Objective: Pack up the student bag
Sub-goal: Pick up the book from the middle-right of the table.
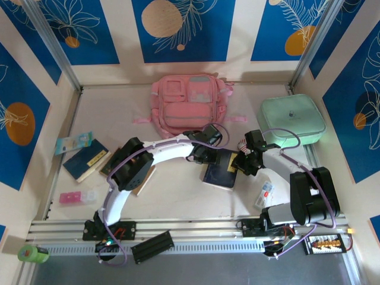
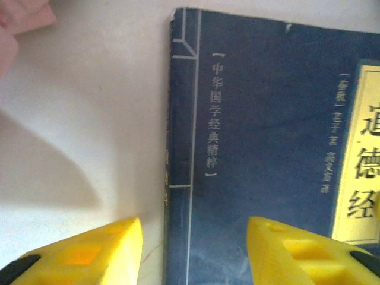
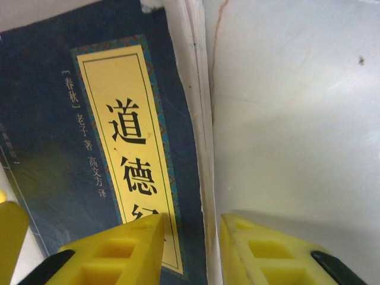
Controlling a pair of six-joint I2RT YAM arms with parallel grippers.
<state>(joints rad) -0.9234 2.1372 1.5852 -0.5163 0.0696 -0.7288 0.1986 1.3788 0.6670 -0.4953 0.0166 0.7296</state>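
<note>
Yellow fingers [image 2: 77,252] of the left gripper [image 2: 193,255] stand wide apart and hold nothing. One is over bare table [image 2: 89,148], the other over a dark blue book [image 2: 261,148], whose spine edge runs between them. The right gripper [image 3: 190,252] is narrowly parted astride the book's opposite page edge, clamping nothing. Beyond both, the pink student bag [image 1: 189,105] lies near the far wall.

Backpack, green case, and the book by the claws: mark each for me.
backpack [image 1: 189,110]: top view, middle front pocket.
green case [image 1: 292,119]: top view, centre of the lid.
book [image 3: 127,154]: right wrist view, yellow title label.
</note>
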